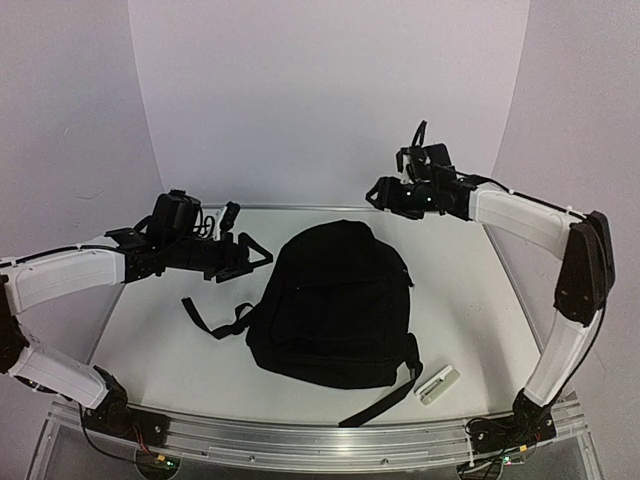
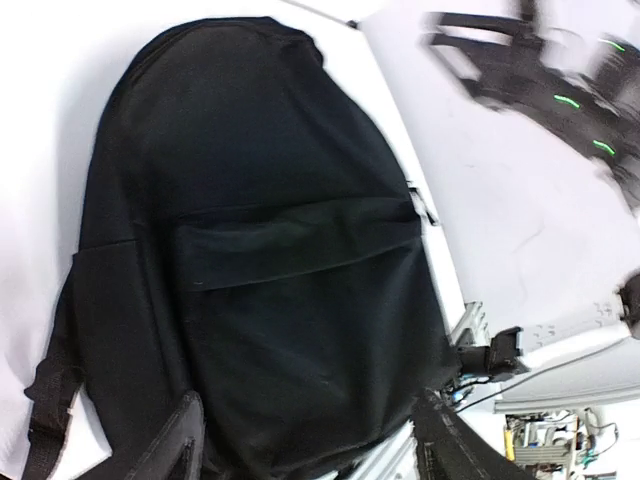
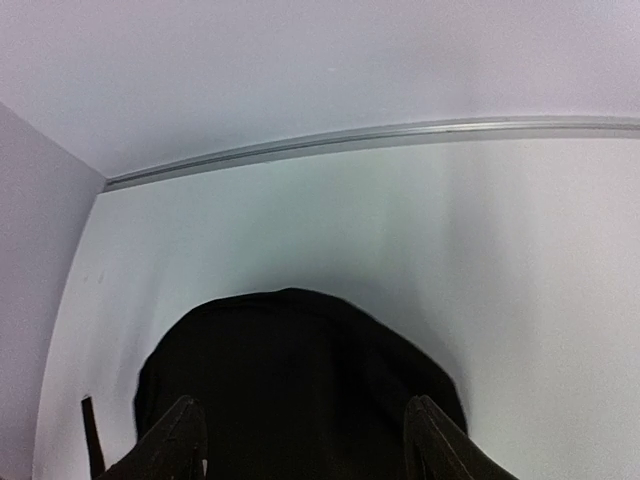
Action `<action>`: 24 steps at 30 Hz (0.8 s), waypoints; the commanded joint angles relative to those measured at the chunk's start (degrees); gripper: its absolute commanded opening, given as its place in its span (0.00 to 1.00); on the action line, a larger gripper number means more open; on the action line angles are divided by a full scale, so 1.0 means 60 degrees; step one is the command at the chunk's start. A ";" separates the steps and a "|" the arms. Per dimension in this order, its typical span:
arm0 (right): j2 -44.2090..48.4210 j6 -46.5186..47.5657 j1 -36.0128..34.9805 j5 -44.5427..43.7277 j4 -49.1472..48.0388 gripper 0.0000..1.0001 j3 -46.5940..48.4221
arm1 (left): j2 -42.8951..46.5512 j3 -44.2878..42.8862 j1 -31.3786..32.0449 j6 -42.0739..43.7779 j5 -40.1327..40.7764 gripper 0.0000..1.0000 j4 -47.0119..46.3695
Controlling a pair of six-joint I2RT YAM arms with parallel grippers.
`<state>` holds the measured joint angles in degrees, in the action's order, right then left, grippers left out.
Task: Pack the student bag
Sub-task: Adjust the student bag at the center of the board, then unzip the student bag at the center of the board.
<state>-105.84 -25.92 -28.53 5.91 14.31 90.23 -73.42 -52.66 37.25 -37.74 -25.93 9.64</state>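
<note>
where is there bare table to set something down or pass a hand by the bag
Free: the near-left corner of the table, between the shoulder strap and the front rail; the right side, between the student bag and the table edge; the far strip behind the bag. Crowded: near right, where a strap end and a small white item lie.

A robot lab bench, as I see it from my remote station.

My cameras show a white worktop closed in by plain pale screens along its far edge and both sides. An aluminium rail runs along the near edge, with the left arm and right arm bolted at its corners. Loose wires and small green lights sit at their bases. Past the near right corner there is a blurred clutter of equipment.
</note>
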 commanded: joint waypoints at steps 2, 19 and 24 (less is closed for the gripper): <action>0.1300 0.0309 -0.1701 0.0069 0.0134 0.61 -0.0662 | -0.1113 -0.0249 -0.0387 0.0062 -0.0384 0.77 0.0070; -0.0456 0.2436 -0.4846 -0.1956 0.0047 0.44 -0.0585 | -0.4833 -0.0921 -0.0909 0.0110 -0.0839 0.71 -0.2025; -0.0865 0.2622 -0.5072 -0.2159 -0.0040 0.43 -0.0460 | -0.5484 -0.1214 -0.0914 0.0337 -0.0988 0.45 -0.2049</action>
<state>-109.86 -12.61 -57.55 -4.06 14.90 85.08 -104.23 -57.09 31.82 -37.17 -30.54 0.87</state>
